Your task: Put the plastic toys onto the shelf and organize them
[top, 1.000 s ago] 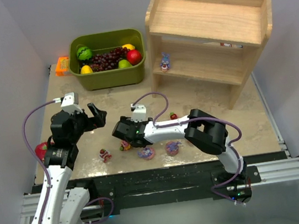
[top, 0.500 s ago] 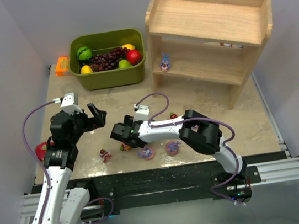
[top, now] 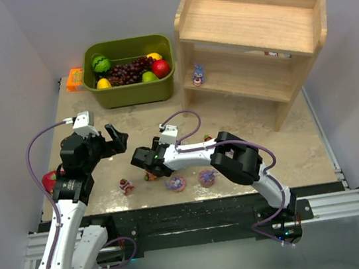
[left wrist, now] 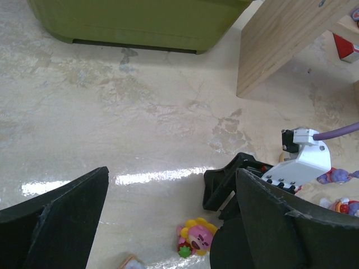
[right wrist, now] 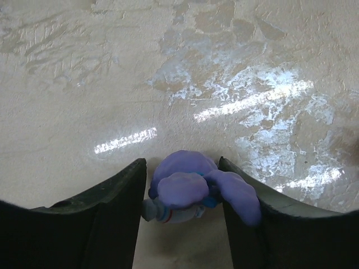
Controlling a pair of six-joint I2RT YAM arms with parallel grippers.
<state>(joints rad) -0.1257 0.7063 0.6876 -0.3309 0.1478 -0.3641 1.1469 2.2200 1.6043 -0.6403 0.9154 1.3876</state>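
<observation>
**A:** We're over a glossy beige marbled tabletop (top: 244,115) with plain grey walls behind. Our right gripper (right wrist: 182,168) is down at the surface. Its black fingers (right wrist: 106,213) stand on either side of a small blue-purple long-eared plastic bunny (right wrist: 182,190), which seems to lie tilted.

**B:** Do we have it?

**A:** We can't tell. 1 finger looks to touch an ear and the other sits just beside the body, but no firm clamp shows.

**B:** Then that's our risk. Rounded, askew and maybe caught by an ear, it could squirt out or twist when we lift.

**A:** A pink flower-topped plastic bear (left wrist: 196,235) also sits near those fingers. A skidding bunny or a low finger could knock it.

**B:** And our left gripper (left wrist: 171,179)?

**A:** It is spread wide with nothing in it, above the table and apart from the right one.

**B:** The light wooden 2-tier shelf (top: 251,24) stands well apart at the far right, with 1 small figurine (top: 198,74) on its lower tier. Over that long carry, a poor hold could drop the bunny. We could also clip the side board or topple that figurine.
</observation>
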